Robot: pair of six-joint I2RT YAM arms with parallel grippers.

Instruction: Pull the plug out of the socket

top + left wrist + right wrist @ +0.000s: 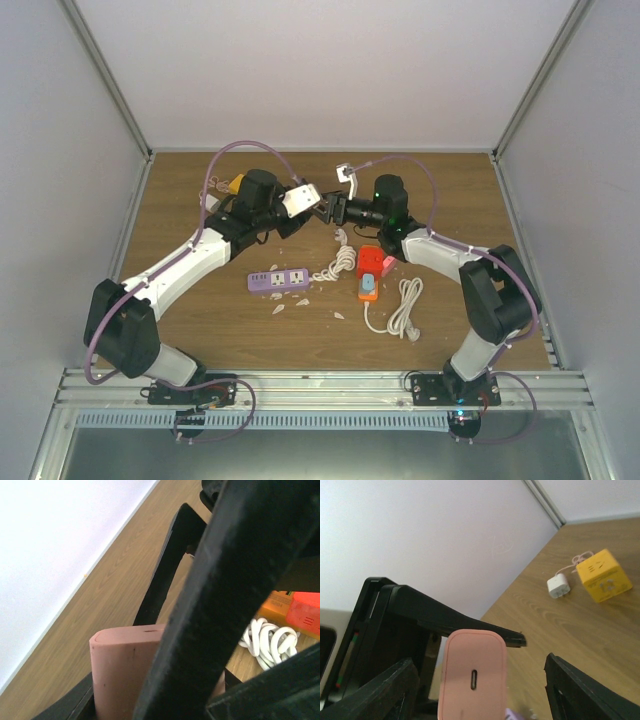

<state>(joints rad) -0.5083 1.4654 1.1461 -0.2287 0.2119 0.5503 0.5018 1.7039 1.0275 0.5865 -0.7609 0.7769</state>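
Observation:
A pink plug with a slot in its end face is held up in the air between the two arms at the back middle of the table. In the left wrist view the pink plug sits between the fingers of my left gripper, which is shut on it. My right gripper is open around the plug; its left finger is close beside it and its right finger stands apart. Both right fingers show in the left wrist view. In the top view the left gripper and right gripper meet tip to tip.
A purple power strip, a red socket block, an orange strip and coiled white cable lie mid-table. A yellow cube socket and a white adapter sit near the back wall.

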